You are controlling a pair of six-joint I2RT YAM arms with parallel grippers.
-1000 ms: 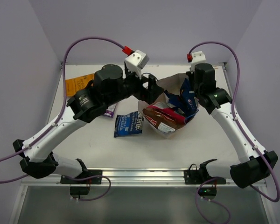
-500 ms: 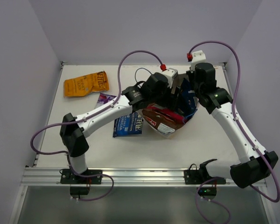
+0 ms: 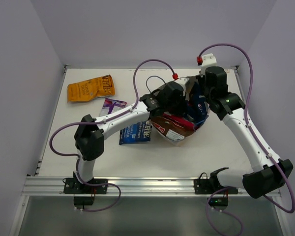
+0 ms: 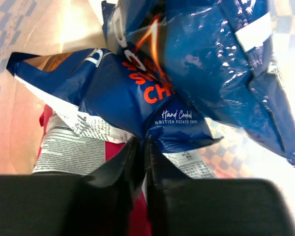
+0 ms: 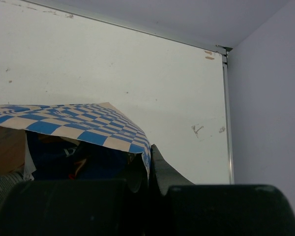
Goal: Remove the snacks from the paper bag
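Top external view: three snacks lie out at eight to ten o'clock of the paper bag (image 3: 174, 136): an orange packet (image 3: 91, 88), a small purple packet (image 3: 112, 104) and a blue packet (image 3: 136, 132). Several are left inside, including a dark blue chip packet (image 4: 152, 98). The right gripper (image 5: 150, 164) pinches the bag's rim at one o'clock. The left gripper (image 4: 141, 147), jaws almost together, sits at that packet's lower edge; whether it grips, I cannot tell.
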